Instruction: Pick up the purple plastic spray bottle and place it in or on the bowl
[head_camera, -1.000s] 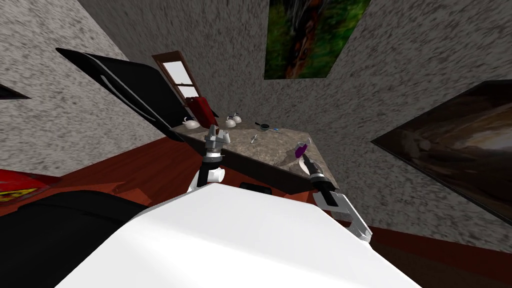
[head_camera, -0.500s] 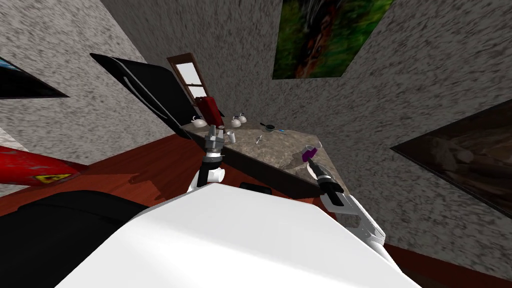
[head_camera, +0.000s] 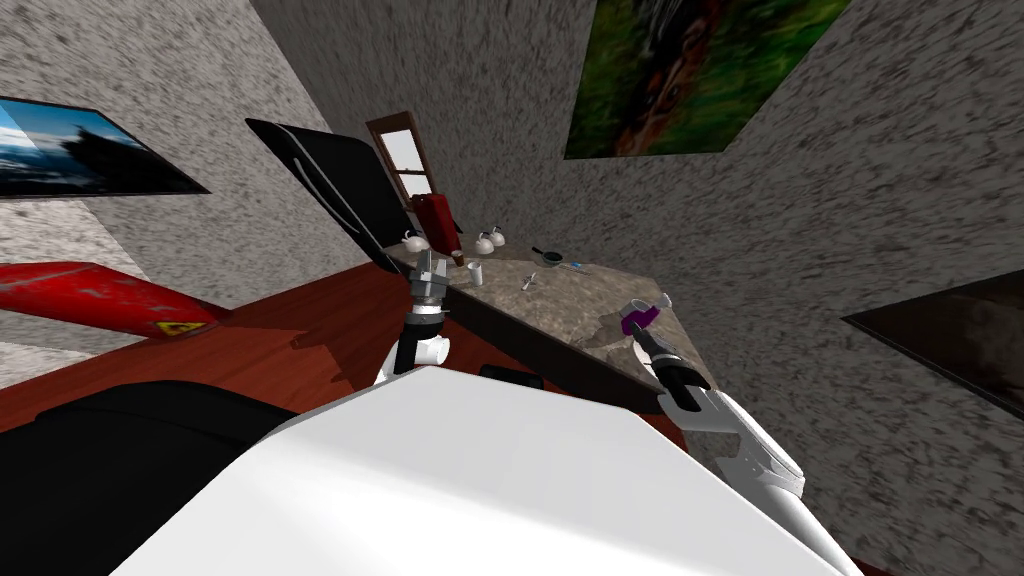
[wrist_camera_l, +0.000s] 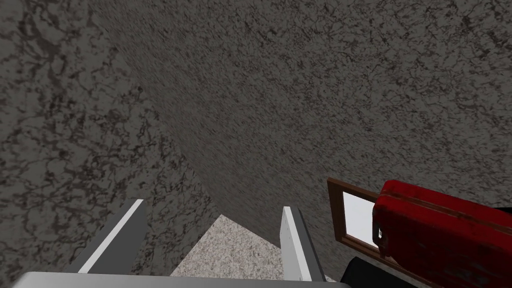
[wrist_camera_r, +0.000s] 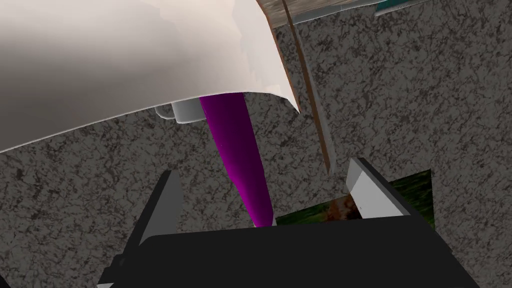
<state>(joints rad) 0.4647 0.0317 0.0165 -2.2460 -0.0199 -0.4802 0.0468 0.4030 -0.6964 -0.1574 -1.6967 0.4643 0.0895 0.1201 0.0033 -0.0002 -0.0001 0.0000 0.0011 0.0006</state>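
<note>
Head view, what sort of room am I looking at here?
Most likely a kitchen in a house: a mottled stone-look counter carries white teapots and a small dark pan, with a framed picture and a wood-framed window on the speckled walls.

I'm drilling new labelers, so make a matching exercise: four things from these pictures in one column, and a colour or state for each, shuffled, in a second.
Column one
1. spray bottle
2. left gripper
3. case
4. bowl

Column two
A. red, next to the window
B. white, hiding the bottle's far end
C. purple, between the right gripper's parted fingers
D. open, holding nothing

Pairs: 1-C, 2-D, 3-A, 4-B
</note>
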